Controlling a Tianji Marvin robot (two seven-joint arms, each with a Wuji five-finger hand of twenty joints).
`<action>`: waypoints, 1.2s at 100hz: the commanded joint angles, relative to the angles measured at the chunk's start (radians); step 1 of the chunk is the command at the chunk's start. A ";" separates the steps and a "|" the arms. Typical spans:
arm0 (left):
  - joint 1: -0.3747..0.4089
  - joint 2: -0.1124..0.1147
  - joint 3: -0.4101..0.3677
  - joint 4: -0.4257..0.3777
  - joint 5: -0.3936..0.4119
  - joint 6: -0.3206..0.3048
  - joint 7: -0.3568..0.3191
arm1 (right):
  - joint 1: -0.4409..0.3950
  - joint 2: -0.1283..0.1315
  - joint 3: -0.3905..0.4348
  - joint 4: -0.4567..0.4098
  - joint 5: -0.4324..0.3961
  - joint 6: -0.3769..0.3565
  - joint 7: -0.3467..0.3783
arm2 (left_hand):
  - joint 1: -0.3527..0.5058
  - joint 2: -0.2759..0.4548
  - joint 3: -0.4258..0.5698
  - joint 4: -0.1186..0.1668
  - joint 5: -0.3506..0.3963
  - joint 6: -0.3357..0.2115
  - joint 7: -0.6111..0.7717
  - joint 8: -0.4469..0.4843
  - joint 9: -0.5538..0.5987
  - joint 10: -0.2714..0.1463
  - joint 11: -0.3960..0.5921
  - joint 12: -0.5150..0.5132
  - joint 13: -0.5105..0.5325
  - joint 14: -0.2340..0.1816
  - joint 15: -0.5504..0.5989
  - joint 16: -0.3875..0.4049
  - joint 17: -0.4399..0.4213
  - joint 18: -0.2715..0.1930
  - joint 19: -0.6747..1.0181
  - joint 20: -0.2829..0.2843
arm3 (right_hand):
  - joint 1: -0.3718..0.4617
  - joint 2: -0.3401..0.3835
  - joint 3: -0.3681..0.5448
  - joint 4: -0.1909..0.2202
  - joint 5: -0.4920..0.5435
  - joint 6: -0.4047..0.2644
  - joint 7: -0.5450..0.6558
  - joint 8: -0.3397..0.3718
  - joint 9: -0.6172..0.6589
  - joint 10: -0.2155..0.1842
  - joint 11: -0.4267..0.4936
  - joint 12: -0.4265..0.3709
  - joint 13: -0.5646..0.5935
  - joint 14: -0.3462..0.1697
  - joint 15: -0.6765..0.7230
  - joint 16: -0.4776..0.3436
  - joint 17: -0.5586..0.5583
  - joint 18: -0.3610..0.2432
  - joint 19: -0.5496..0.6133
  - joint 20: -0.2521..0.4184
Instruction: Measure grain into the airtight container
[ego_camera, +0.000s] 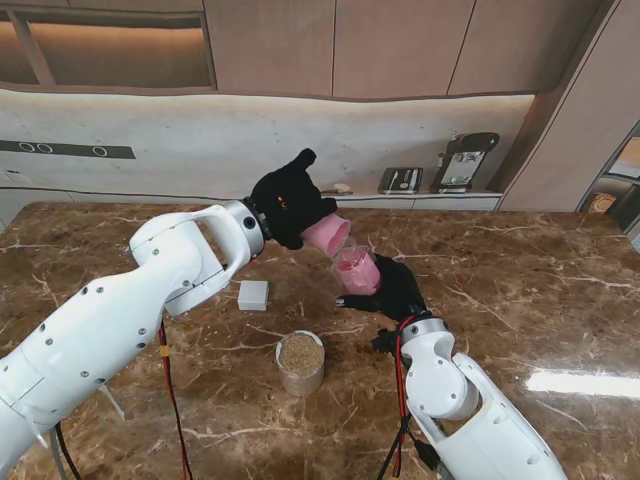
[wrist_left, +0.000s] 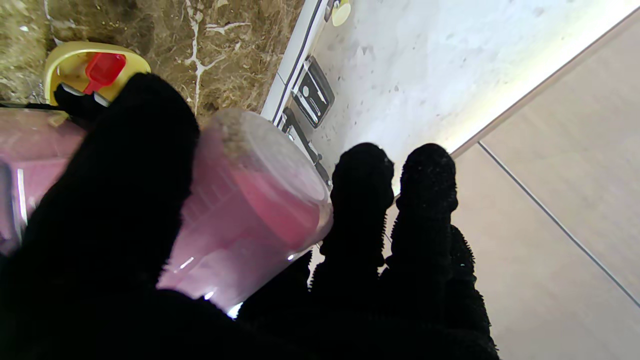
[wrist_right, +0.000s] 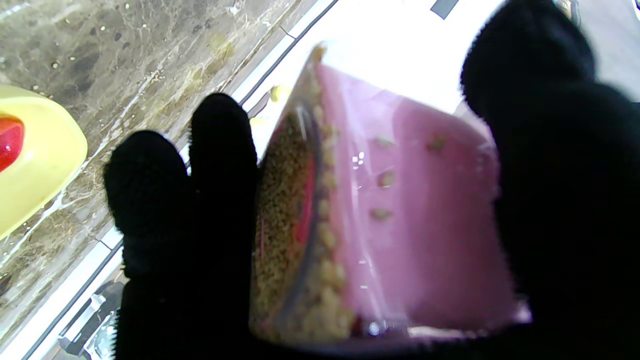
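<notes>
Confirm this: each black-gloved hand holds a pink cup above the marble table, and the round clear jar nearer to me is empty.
One thing is wrong: the round clear jar is not empty; the stand view shows it full of tan grain. The rest holds: left hand and right hand each hold a pink cup above the marble table.

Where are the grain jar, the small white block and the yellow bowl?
Grain jar (ego_camera: 300, 355): stand view, grain surface.
White block (ego_camera: 253, 295): stand view, top face.
Yellow bowl (wrist_right: 45, 165): right wrist view, outer wall.

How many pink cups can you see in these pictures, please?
2: one pink cup is held tilted in the left hand, and the other is held in the right hand, just nearer to me. Others may be hidden behind the hands.
</notes>
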 joint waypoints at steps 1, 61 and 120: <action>-0.002 0.005 0.008 0.004 0.008 -0.014 -0.004 | 0.003 -0.007 0.002 -0.007 0.011 0.008 0.008 | 0.094 0.135 0.351 -0.003 0.229 -0.318 0.299 0.085 0.063 -0.179 0.036 0.021 0.039 -0.015 0.024 0.014 -0.017 0.044 0.002 0.020 | 0.161 0.350 0.240 -0.004 0.132 -0.167 0.163 0.012 0.136 -0.079 0.182 0.042 0.067 -0.112 0.048 -0.006 0.004 -0.058 0.005 0.016; -0.069 0.003 0.072 0.033 0.032 -0.008 0.007 | -0.001 -0.020 -0.002 -0.024 0.167 0.013 0.046 | 0.086 0.125 0.364 0.003 0.234 -0.325 0.296 0.084 0.070 -0.187 0.051 0.030 0.048 -0.020 0.034 0.023 -0.009 0.029 -0.013 0.026 | 0.162 0.351 0.239 -0.003 0.130 -0.166 0.163 0.011 0.135 -0.079 0.184 0.043 0.069 -0.110 0.052 -0.005 0.008 -0.060 0.009 0.016; -0.115 0.006 0.099 0.038 0.068 -0.039 0.001 | 0.006 -0.024 -0.021 -0.017 0.201 0.002 0.058 | 0.081 0.118 0.366 0.009 0.235 -0.343 0.291 0.071 0.070 -0.194 0.052 0.033 0.050 -0.025 0.034 0.027 -0.006 0.020 -0.019 0.025 | 0.164 0.352 0.237 -0.003 0.128 -0.165 0.164 0.012 0.134 -0.080 0.184 0.043 0.066 -0.112 0.051 -0.006 0.006 -0.060 0.009 0.014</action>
